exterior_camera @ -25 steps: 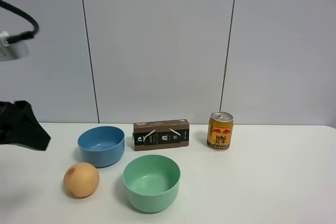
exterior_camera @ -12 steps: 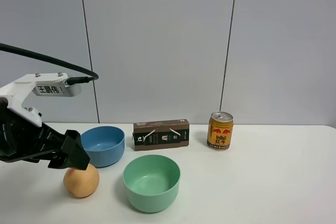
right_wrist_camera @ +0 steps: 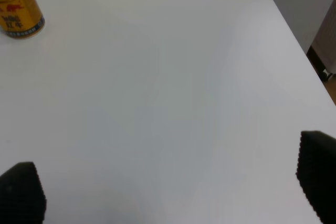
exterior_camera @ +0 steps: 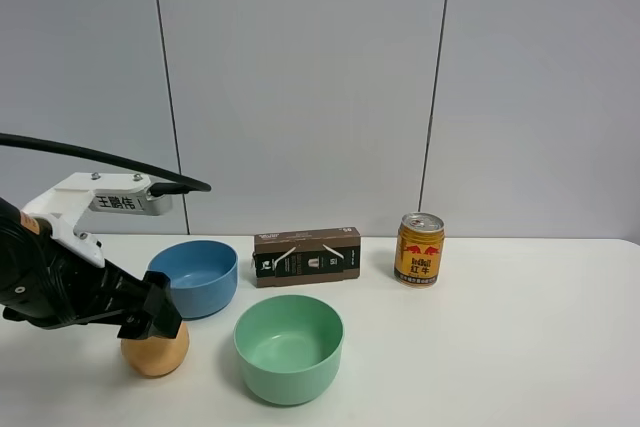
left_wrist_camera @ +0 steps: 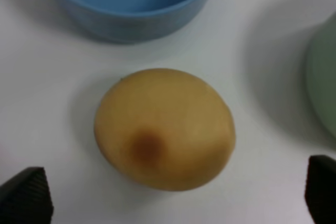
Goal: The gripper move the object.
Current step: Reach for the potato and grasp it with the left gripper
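Observation:
The peach-like fruit (exterior_camera: pixel 157 354) sits on the white table at the front left, orange-yellow with a brownish blotch. It fills the middle of the left wrist view (left_wrist_camera: pixel 164 128). My left gripper (exterior_camera: pixel 150 319) is black with a white labelled block and hangs just above the fruit, partly hiding it. Its jaws are open, with a fingertip (left_wrist_camera: pixel 24 199) on each side of the fruit and apart from it. My right gripper (right_wrist_camera: pixel 168 195) is open and empty over bare table; it is out of the high view.
A blue bowl (exterior_camera: pixel 194 277) stands just behind the fruit, also in the left wrist view (left_wrist_camera: pixel 131 3). A green bowl (exterior_camera: pixel 289 347) stands to its right. A dark carton (exterior_camera: pixel 306 257) and a gold-red can (exterior_camera: pixel 420 249) stand further back. The table's right edge (right_wrist_camera: pixel 294 24) is near the right gripper.
My left gripper has come in from the far left and moved right and down, from beside the fruit to directly above it, now covering the fruit's top.

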You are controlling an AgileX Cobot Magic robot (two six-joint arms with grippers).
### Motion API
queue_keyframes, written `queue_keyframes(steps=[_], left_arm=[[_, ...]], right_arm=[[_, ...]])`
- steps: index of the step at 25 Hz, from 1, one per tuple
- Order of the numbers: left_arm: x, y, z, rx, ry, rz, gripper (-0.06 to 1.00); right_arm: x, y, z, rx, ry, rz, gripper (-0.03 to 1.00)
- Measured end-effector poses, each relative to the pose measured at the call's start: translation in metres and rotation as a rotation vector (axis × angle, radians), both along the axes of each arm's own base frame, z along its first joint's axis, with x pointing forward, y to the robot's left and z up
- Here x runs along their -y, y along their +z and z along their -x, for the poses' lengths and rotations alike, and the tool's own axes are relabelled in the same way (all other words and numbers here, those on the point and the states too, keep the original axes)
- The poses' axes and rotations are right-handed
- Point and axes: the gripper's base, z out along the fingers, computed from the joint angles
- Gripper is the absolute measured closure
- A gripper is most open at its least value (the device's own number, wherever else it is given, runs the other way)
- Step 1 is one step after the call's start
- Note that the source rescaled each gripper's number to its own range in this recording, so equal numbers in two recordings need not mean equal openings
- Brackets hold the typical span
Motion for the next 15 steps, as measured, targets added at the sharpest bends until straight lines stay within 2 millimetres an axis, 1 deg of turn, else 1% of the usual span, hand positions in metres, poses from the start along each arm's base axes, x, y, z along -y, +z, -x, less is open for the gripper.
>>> queue_keyframes(steps=[5, 8, 9, 11, 15], left_arm=[[0.001, -0.007, -0.006, 0.011, 0.005, -0.007, -0.05], [0.005, -0.009, -0.015, 0.019, 0.001, -0.009, -0.05], [0.009, -0.007, -0.023, 0.028, -0.005, -0.008, -0.05], [0.011, -0.007, -0.027, 0.018, -0.009, -0.009, -0.05], [0.011, -0.011, -0.026, -0.017, -0.015, -0.017, -0.05]], right_arm=[[0.000, 0.000, 0.000, 0.000, 0.000, 0.000, -0.03], [0.000, 0.000, 0.000, 0.000, 0.000, 0.000, -0.03], [0.000, 0.000, 0.000, 0.000, 0.000, 0.000, -0.03], [0.000, 0.000, 0.000, 0.000, 0.000, 0.000, -0.03], [0.000, 0.000, 0.000, 0.000, 0.000, 0.000, -0.03]])
